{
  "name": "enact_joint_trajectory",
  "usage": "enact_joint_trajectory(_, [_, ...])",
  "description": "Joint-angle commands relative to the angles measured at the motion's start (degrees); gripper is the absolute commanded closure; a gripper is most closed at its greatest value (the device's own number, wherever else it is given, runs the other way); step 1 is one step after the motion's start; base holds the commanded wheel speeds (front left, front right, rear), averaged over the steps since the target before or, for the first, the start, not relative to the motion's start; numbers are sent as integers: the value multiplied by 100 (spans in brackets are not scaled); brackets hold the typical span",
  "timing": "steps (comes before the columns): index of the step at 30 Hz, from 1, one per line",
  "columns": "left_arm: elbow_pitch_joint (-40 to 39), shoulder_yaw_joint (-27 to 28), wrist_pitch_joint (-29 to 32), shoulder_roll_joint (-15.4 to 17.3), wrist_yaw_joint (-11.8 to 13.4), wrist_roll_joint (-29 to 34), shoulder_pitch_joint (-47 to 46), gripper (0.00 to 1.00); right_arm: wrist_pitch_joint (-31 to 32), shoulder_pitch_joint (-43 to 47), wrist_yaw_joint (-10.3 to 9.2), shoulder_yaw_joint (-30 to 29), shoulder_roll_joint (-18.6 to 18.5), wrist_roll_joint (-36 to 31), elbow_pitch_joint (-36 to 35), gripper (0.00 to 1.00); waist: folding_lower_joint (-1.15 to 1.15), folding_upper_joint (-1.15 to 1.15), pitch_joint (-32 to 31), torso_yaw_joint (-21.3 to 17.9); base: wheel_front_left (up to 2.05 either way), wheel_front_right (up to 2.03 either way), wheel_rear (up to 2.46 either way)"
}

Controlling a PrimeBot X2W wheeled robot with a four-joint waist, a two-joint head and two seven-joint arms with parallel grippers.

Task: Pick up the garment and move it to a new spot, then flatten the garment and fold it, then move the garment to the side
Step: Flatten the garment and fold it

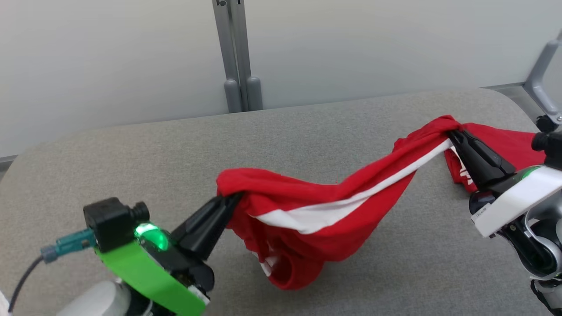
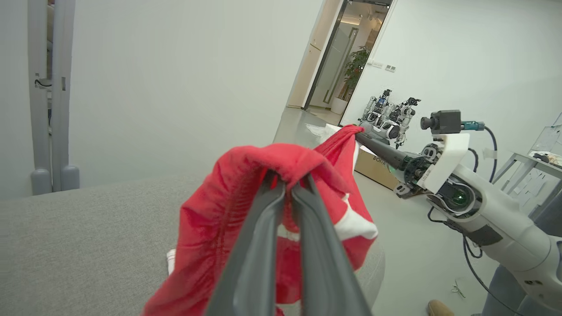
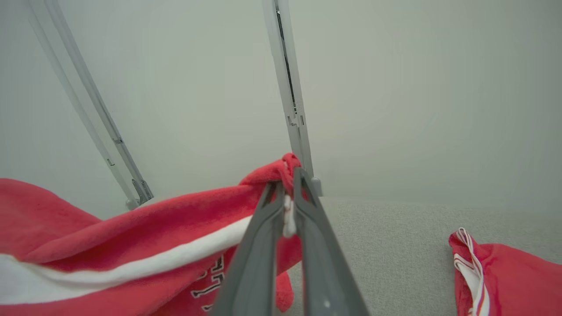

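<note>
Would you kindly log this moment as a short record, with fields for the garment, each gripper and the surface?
garment: red with white stripe, lifted, strung between both grippers, middle sagging
left gripper: shut on one bunched end of the garment
right gripper: shut on the other end
grey surface: padded top beneath; whether the lowest fold touches it is unclear

Soft, even, diffuse light fills all three views, bright and a little flat. The garment throws only a faint, blurry-edged shadow on the grey tabletop. Wide-angle distortion bows the metal post at the right wrist view's left edge; the doorway in the left wrist view glows warmer.
</note>
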Motion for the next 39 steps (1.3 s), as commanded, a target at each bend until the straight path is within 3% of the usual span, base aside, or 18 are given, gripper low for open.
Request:
enact_joint_trajectory(1, [153, 77, 110, 52, -94, -105, -270, 100, 117, 45, -6, -136, 137, -97, -68, 100, 0, 0, 104, -164, 0, 0, 0])
enact_joint_trajectory(4, [571, 199, 330, 48, -245, -233, -689, 100, 359, -105, -6, -378, 570, -339, -31, 100, 0, 0, 205, -368, 0, 0, 0])
enact_joint_trajectory(9, [1487, 255, 723, -125, -446, -400, -1448, 100, 764, -408, -5, -824, 1663, -851, 336, 100, 0, 0, 410, -688, 0, 0, 0])
enact_joint_trajectory(12, [2149, 153, 994, -279, -524, -530, -1715, 100, 919, -546, -5, -985, 2286, -1150, 752, 100, 0, 0, 559, -783, 0, 0, 0])
enact_joint_trajectory(15, [2912, -57, 1444, -497, -574, -663, -2041, 100, 988, -756, -5, -1167, 2675, -1528, 1393, 100, 0, 0, 926, -784, 0, 0, 0])
enact_joint_trajectory(20, [4369, -290, 1739, -1072, -632, -746, -2448, 100, 889, -1222, -4, -1413, 2864, -1782, 2713, 100, 0, 0, 1562, -639, 0, 0, 0])
enact_joint_trajectory(24, [5469, -426, 1698, -1573, -681, -735, -2859, 100, 588, -1801, -4, -1158, 2876, -1040, 3889, 100, 0, 0, 2028, -550, 0, 0, 0])
enact_joint_trajectory(29, [5867, -587, 1593, -1784, -680, -814, -3113, 100, 166, -2288, -4, -696, 2876, -696, 4635, 98, 0, 0, 2236, -523, 0, 0, 0])
enact_joint_trajectory(31, [5914, -663, 1527, -1812, -681, -871, -3146, 84, -7, -2444, -4, -538, 2876, -587, 4886, 78, 0, 0, 2239, -515, 0, 0, 0])
enact_joint_trajectory(32, [5916, -673, 1490, -1823, -681, -886, -3156, 80, -50, -2482, -4, -499, 2877, -564, 4952, 76, 0, 0, 2236, -511, 0, 0, 0])
enact_joint_trajectory(33, [5907, -699, 1418, -1851, -682, -928, -3170, 67, -158, -2554, -4, -434, 2877, -543, 5073, 76, 0, 0, 2225, -497, 0, 0, 0])
enact_joint_trajectory(34, [5899, -721, 1376, -1861, -682, -964, -3171, 66, -238, -2594, -4, -416, 2875, -534, 5155, 78, 0, 0, 2210, -488, 0, 0, 0])
enact_joint_trajectory(36, [5860, -782, 1306, -1852, -683, -1039, -3168, 65, -457, -2672, -4, -448, 2873, -571, 5336, 96, 0, 0, 2181, -471, 0, 0, 0])
enact_joint_trajectory(38, [5818, -833, 1205, -1821, -683, -1081, -3161, 60, -638, -2733, -4, -502, 2872, -654, 5520, 100, 0, 0, 2144, -451, 0, 0, 0])
enact_joint_trajectory(39, [5806, -845, 1105, -1796, -683, -1090, -3166, 38, -733, -2763, -4, -534, 2876, -692, 5611, 100, 0, 0, 2130, -442, 0, 0, 0])
